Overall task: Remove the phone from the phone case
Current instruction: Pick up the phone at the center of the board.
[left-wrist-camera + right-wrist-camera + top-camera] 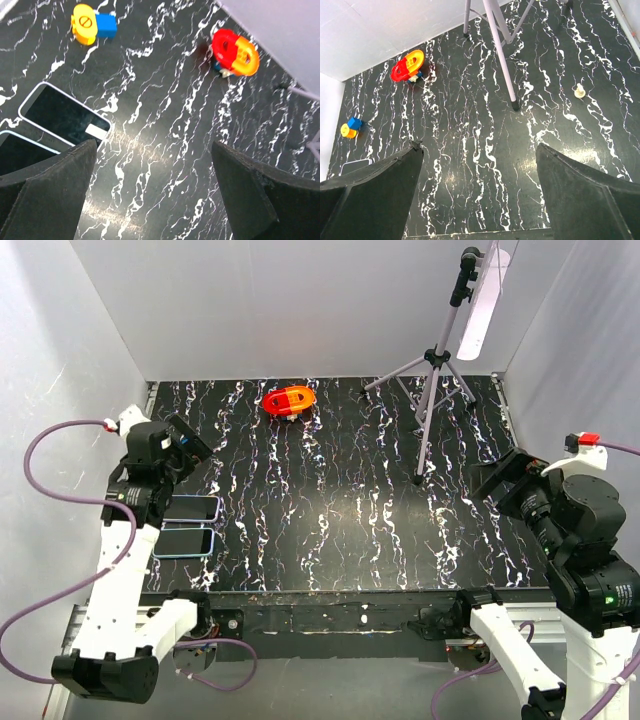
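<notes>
Lower slab — cut by the left edge, its near end behind a finger. Phone or case: cannot tell. White bit — too small to name.

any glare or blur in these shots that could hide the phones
Left wrist: a glare streak on the table beside the phone, whose screen carries a small white reflection; the fingers are close and soft-edged. Right wrist: faint sheen low on the table, otherwise sharp. Top external: the lamp is pale pink, not blown out, the table evenly lit.
</notes>
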